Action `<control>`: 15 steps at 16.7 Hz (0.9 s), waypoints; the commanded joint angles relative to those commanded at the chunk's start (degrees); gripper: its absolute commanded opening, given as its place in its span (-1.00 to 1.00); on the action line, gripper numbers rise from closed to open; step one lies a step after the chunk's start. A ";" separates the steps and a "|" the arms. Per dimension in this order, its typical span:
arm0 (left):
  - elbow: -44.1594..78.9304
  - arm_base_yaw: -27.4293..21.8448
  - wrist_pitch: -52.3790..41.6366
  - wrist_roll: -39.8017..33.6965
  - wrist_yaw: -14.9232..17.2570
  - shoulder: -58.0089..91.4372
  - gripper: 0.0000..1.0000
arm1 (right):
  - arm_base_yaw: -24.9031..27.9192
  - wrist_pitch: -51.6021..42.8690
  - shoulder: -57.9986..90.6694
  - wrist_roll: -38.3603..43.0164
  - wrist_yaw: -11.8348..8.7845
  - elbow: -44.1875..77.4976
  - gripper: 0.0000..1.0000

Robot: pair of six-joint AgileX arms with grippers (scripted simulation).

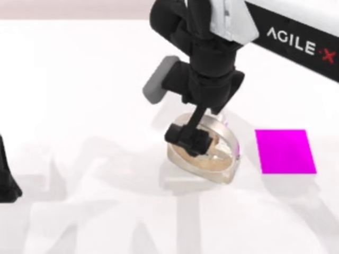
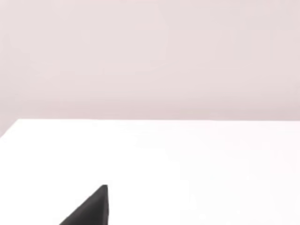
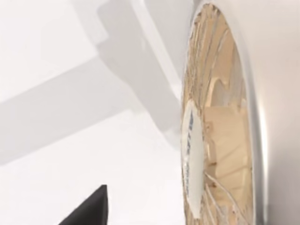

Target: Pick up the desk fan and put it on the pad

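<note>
Here the right arm is reaching down onto the desk fan (image 1: 212, 159).

Resting on the white surface (image 1: 79, 106), the fan is lying just left of the pad (image 1: 285, 151); the right gripper (image 1: 192, 138) is pressing into its ring, though I cannot tell whether its fingers are closed. Left arm is idling at the left edge.

Desk fan (image 3: 220, 140) close up, tan blades, pale oval label, white table (image 3: 70, 178) behind

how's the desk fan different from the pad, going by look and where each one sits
The desk fan is a round, raised body with a cream see-through ring and tan blades; the pad is a flat, solid magenta square. The right end effector is down on the desk fan, while the pad lies bare further toward the table's right side. Both rest on the white table and look similar in width.
</note>
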 joint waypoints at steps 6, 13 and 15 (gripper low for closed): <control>0.00 0.00 0.00 0.00 0.00 0.00 1.00 | 0.00 0.00 0.00 0.00 0.00 0.00 0.55; 0.00 0.00 0.00 0.00 0.00 0.00 1.00 | 0.00 0.00 0.00 0.00 0.00 0.00 -0.51; 0.00 0.00 0.00 0.00 0.00 0.00 1.00 | 0.00 0.00 0.00 0.00 0.00 0.00 -0.81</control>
